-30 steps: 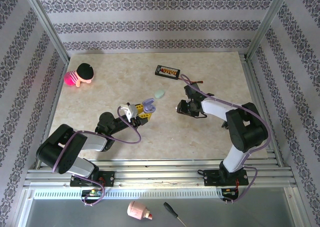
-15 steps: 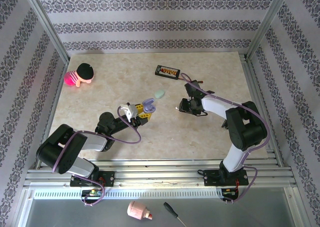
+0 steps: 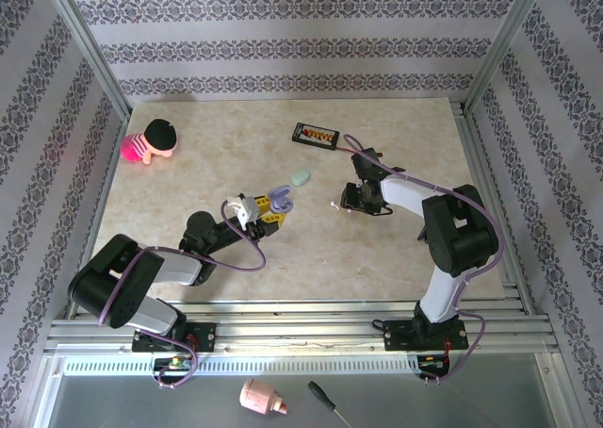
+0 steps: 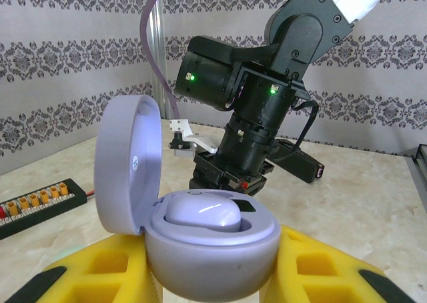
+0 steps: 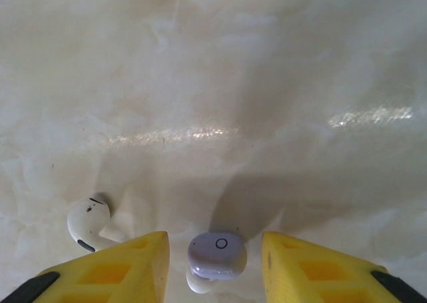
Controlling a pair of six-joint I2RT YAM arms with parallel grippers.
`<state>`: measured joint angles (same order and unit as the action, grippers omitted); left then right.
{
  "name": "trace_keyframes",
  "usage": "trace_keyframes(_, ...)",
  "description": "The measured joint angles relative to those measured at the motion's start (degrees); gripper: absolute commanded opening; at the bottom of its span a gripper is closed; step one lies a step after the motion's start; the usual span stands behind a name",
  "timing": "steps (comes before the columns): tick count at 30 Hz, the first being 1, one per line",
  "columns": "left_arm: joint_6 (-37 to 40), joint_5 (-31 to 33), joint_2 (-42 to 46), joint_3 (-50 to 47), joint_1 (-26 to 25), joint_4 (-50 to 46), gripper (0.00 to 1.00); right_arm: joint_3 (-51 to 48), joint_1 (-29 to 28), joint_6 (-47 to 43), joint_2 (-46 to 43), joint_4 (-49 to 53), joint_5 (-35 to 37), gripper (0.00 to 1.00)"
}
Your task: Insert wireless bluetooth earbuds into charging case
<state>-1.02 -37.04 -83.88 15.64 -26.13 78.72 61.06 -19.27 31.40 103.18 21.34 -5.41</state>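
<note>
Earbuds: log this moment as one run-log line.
left end effector: shut on open charging case | right end effector: open, straddling lavender earbud | white earbud: on table

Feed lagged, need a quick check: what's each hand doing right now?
Left hand: closed on the open lavender charging case.
Right hand: open, straddling a lavender earbud.

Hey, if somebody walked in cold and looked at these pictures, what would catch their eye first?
The open lavender case, clamped in the left tool at mid-table, with one pale earbud seated inside. Just right of it, a lavender earbud lies between the right tool's open fingers, a white earbud beside. A pink doll sits at the far left corner.
</note>
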Motion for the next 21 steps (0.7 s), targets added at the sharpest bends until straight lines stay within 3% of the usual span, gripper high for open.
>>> trace_keyframes(21,0.8,0.1,0.0,0.0,0.0,0.0,0.31,7.9,-0.9,-1.5,5.1,2.7,-1.0,0.40)
